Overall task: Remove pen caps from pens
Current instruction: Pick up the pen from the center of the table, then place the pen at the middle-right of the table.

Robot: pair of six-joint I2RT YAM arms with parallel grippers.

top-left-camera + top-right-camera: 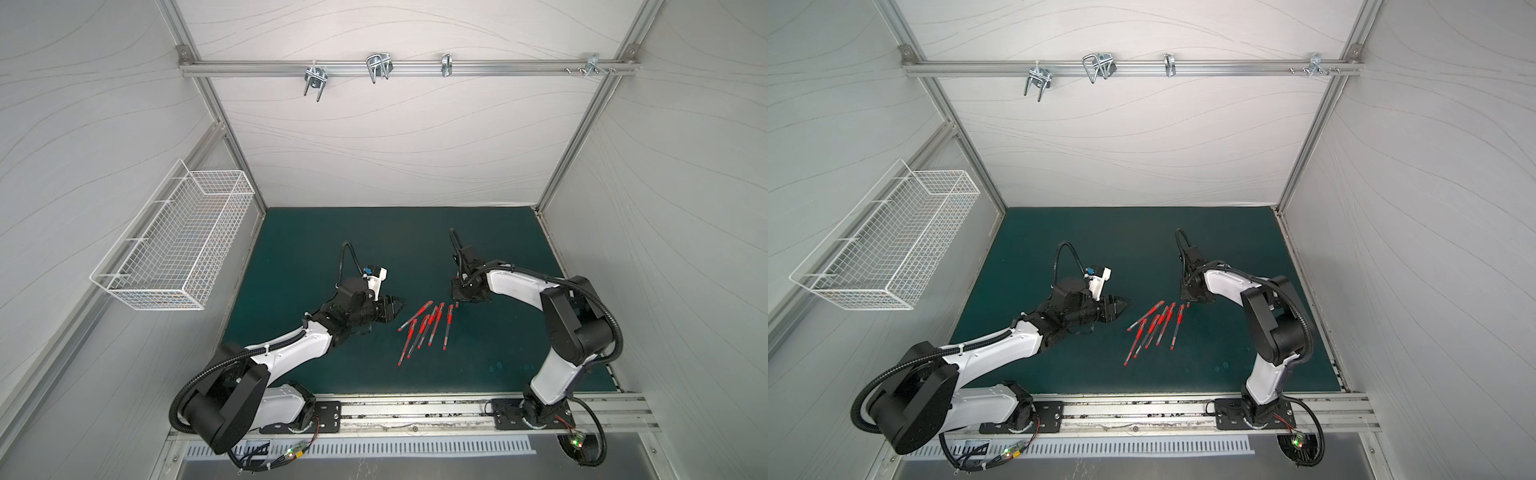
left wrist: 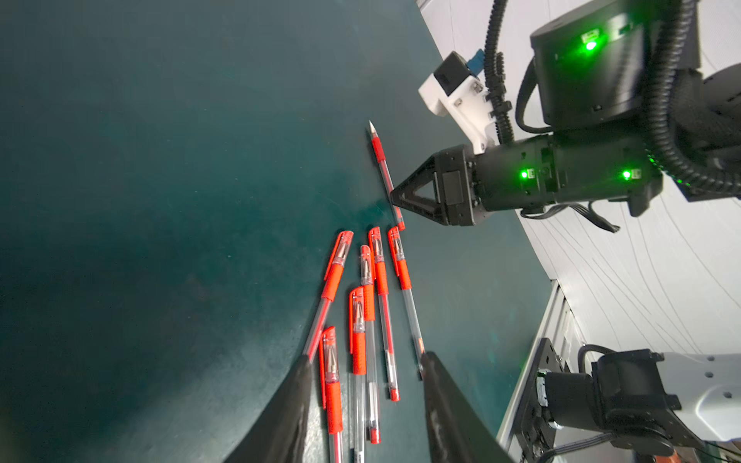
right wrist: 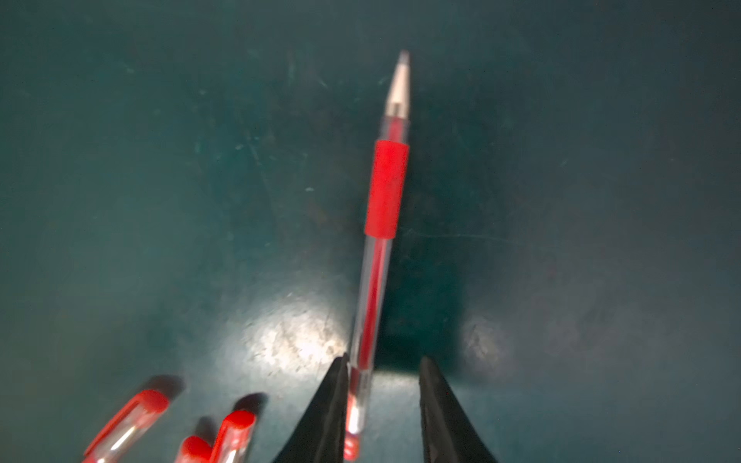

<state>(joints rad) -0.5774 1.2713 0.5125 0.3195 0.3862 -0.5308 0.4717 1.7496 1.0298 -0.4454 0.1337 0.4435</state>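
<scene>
Beside capped pens (image 2: 333,276), bare pen (image 3: 385,188) inside half-open right gripper (image 3: 384,358); left gripper (image 2: 367,356) half-open.

Count: seven slim translucent red stick pens (image 2: 387,332). Six wear short red plastic clip caps (image 2: 341,250); one bare-tipped pen (image 2: 379,150) is uncapped. Two black-and-white robot arms (image 1: 291,345), one white wire basket (image 1: 178,245), four metal rail hooks (image 1: 377,66).

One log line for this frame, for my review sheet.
left gripper: open, empty, beside capped pens | right gripper: open, jaws astride uncapped pen, one finger touching it | capped count: six
</scene>
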